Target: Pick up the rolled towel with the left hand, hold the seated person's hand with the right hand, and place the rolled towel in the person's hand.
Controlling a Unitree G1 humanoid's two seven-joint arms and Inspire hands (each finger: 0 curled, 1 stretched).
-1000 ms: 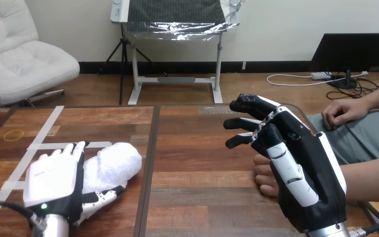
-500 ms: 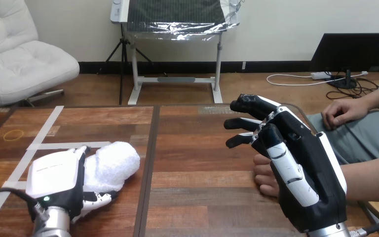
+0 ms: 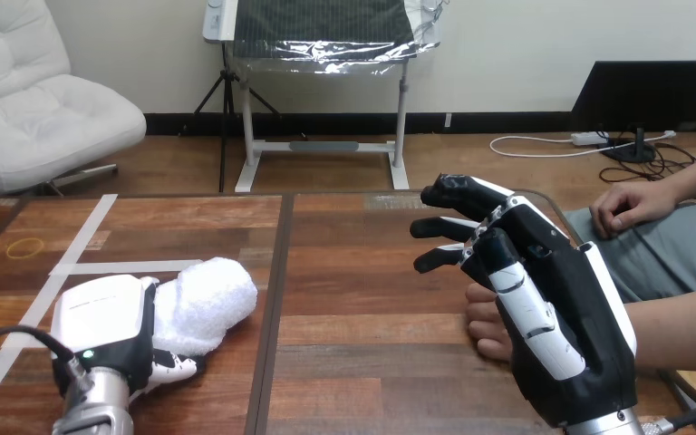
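Gripping rolled towel (image 3: 208, 297): left hand (image 3: 101, 328)

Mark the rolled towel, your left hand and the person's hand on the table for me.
rolled towel (image 3: 213, 294): head view, on its white upper side.
left hand (image 3: 101, 319): head view, on the white back shell.
person's hand on the table (image 3: 483, 323): head view, on its visible fingers.

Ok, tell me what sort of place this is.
Probably a robot practice station for care tasks: a wooden table marked with white tape strips, the robot's left hand curled round a rolled towel, and its open right hand next to a seated person's hand.
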